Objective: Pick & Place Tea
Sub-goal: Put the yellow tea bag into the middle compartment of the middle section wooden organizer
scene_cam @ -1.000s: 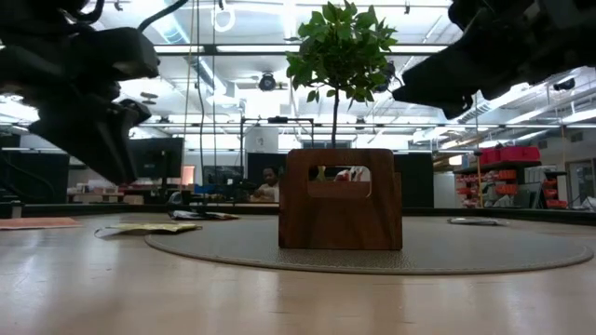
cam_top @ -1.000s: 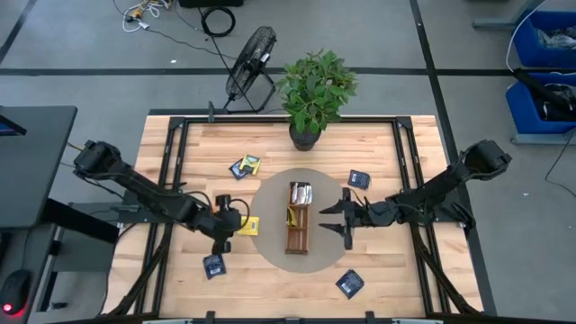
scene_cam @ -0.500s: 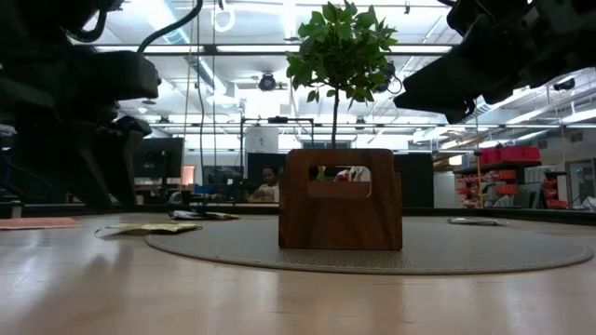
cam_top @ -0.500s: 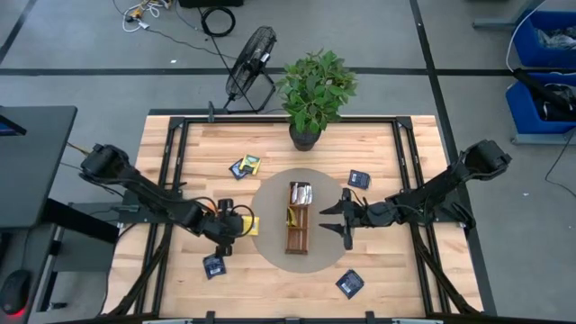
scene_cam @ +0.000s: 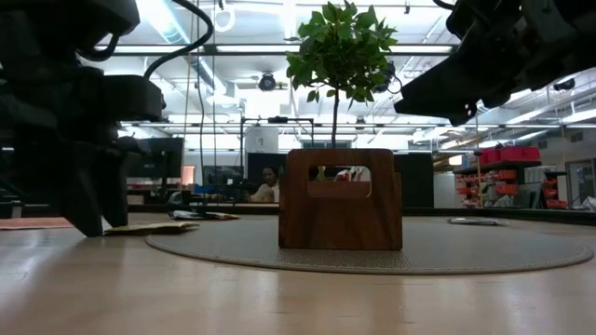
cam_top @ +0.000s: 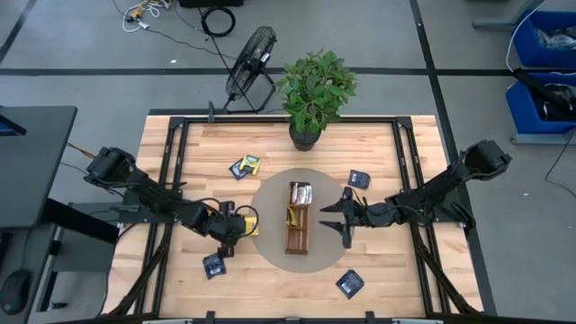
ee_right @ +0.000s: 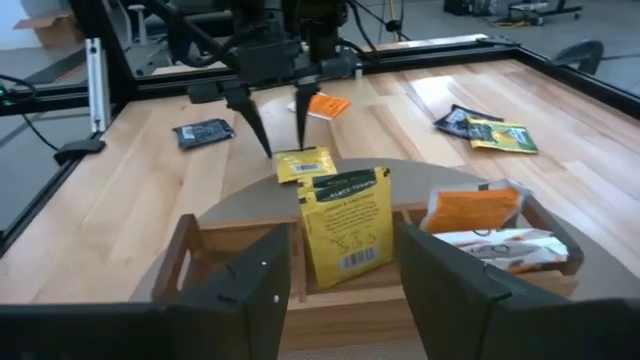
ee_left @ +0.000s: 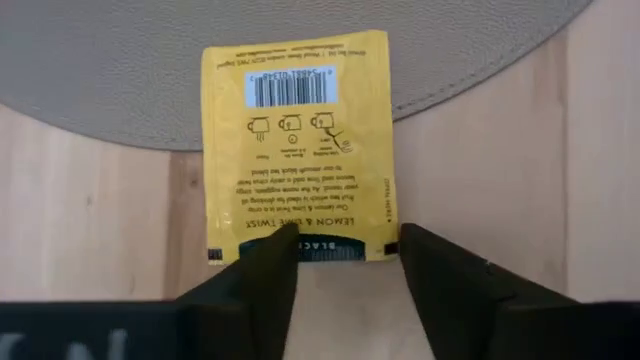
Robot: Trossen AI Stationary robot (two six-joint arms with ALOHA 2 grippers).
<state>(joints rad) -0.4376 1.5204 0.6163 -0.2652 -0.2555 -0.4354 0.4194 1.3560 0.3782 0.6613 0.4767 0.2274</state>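
A yellow tea sachet [ee_left: 295, 140] lies flat, one end on the round grey mat [ee_left: 100, 60], the other on the wooden table. My left gripper [ee_left: 340, 258] is open and down at the table, its fingertips at the sachet's edge off the mat; the high view shows it [cam_top: 234, 230] left of the mat. My right gripper [cam_top: 346, 219] hangs open above the mat, right of the brown wooden tray [cam_top: 300, 236]. The tray holds an upright yellow sachet [ee_right: 345, 225] and orange-and-white ones [ee_right: 475, 215]. My left gripper comes from above, pointing down, with one fingertip [ee_left: 275, 255] over the sachet's edge [ee_left: 300, 245] and the other [ee_left: 420, 250] just outside its corner. I cannot tell whether they touch the sachet, which lies flat.
Dark navy sachets lie loose on the table [cam_top: 359, 179] [cam_top: 350, 283] [cam_top: 214, 265]. A navy and a green-yellow one [cam_top: 245, 166] lie toward the far left, and a potted plant [cam_top: 315, 90] stands at the far edge. An orange sachet [ee_right: 325, 105] lies behind my left gripper.
My left gripper has come down from above the table until its fingertips reach the tabletop, and has shifted slightly right toward the yellow sachet. It has opened wider. The sachet has not moved.
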